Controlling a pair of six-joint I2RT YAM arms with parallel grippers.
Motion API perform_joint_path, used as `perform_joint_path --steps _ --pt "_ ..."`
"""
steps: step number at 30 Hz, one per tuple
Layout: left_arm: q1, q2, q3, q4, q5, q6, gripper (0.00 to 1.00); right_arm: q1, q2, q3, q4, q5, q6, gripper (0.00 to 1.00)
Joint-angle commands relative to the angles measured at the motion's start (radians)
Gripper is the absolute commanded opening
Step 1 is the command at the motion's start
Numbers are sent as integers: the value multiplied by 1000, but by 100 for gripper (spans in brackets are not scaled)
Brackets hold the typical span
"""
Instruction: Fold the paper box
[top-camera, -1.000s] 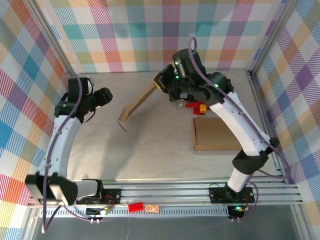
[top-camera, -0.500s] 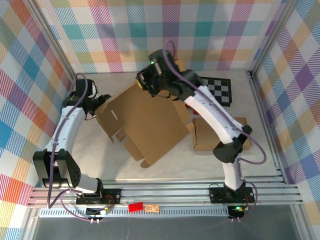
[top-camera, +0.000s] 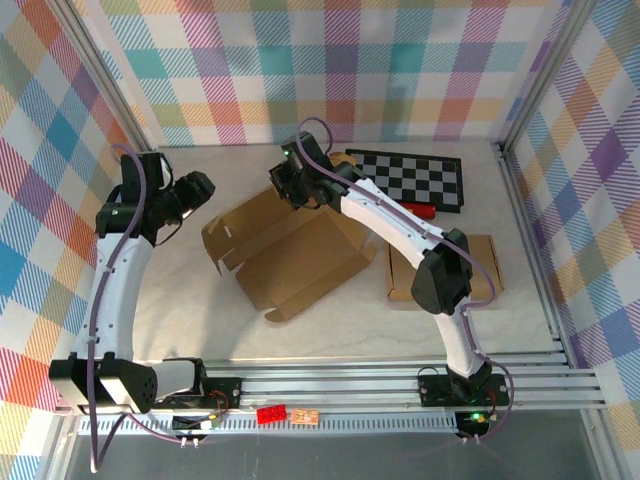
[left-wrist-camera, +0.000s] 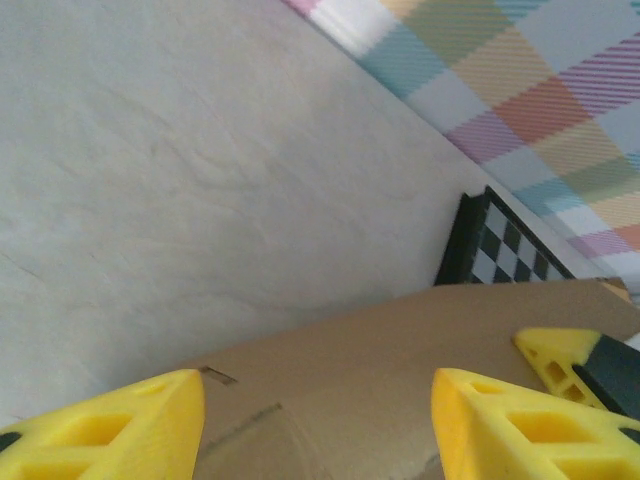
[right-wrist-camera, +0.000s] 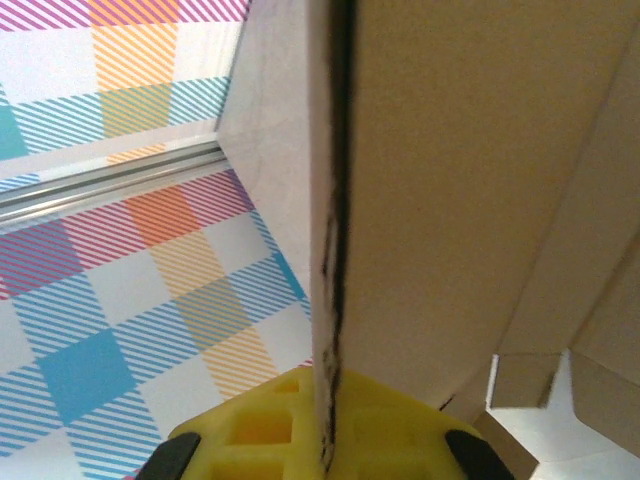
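From above, the paper box (top-camera: 300, 255) lies opened out around the middle of the table (top-camera: 170, 320), a little toward the left edge, with its flaps splayed and one panel lifted off the surface. The right gripper (top-camera: 290, 183) reaches across to the box's far edge and is clamped on it, probably to prop that panel up so a crease can be worked. The left gripper (top-camera: 197, 188) hovers just beside the box's left flap, toward the far left corner, seemingly lined up to push or pinch that flap next. A chessboard (top-camera: 405, 180) lies along the far edge to the right, and a second flat carton (top-camera: 440, 268) sits near the right edge. A small red object (top-camera: 420, 210) shows between them, off to the side of the work. In the left wrist view the yellow fingers (left-wrist-camera: 110, 425) stand apart with nothing between them. The brown panel spans the lower frame beyond them, with bare table past it, and a yellow-and-black fingertip of the other arm pokes in at the panel's right end. In the right wrist view the board's thin edge runs straight down into the yellow pads, which are pressed together on it, so the panel stands upright from the grip. The plaid wall (right-wrist-camera: 120, 250) lies behind.
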Motion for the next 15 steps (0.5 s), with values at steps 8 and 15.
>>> perform_joint_path --steps 8,15 --pt "-26 48 28 -95 103 -166 47 -4 -12 -44 77 -6 68 0" --pt "-33 28 -29 -95 76 -216 38 -15 -35 -135 155 -19 154 0"
